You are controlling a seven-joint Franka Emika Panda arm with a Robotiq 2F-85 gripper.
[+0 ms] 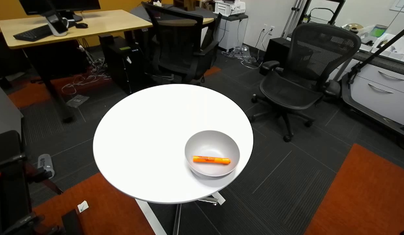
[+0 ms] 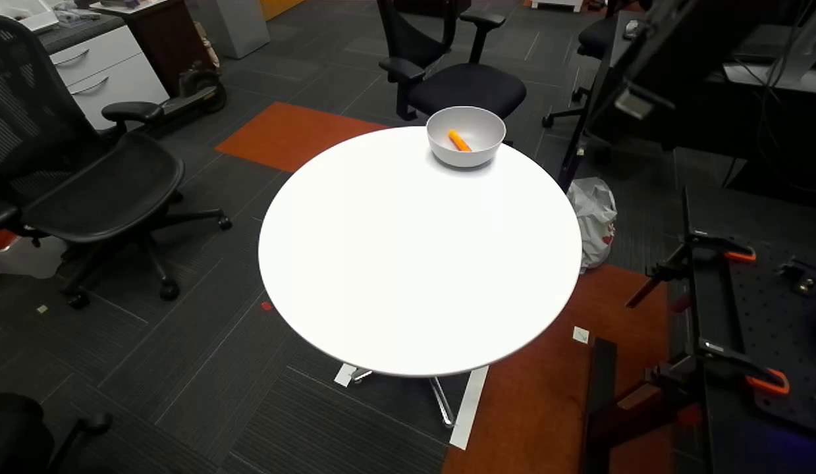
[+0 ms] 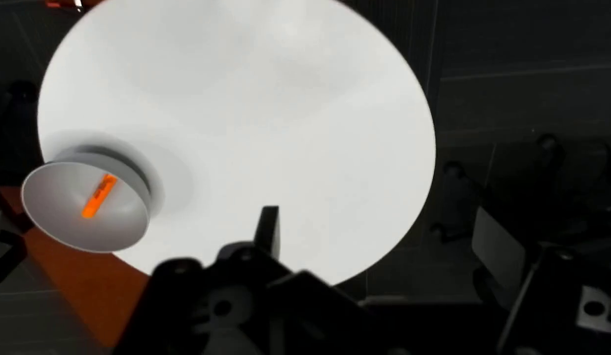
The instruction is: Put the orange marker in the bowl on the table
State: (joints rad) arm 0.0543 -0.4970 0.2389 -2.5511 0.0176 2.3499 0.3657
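The bright orange marker [image 1: 211,160] lies inside the white-grey bowl [image 1: 208,140], on its bottom. The marker [image 2: 458,140] and the bowl [image 2: 465,158] also show in an exterior view, at the far edge of the round white table [image 2: 408,263]. In the wrist view the bowl [image 3: 49,197] stands at the left with the marker [image 3: 99,196] in it, near the rim of the table [image 3: 261,123]. My gripper [image 3: 384,239] is open with its fingers wide apart and nothing between them. It is above the table, to the right of the bowl and apart from it. The exterior views show the gripper.
A black mesh chair [image 1: 322,49] and another black chair [image 2: 467,85] stand near the table. A black bench with orange-tipped clamps [image 2: 766,382] is beside it. A wooden desk [image 1: 107,21] is farther back. A dark structure [image 2: 678,66] hangs at the upper right.
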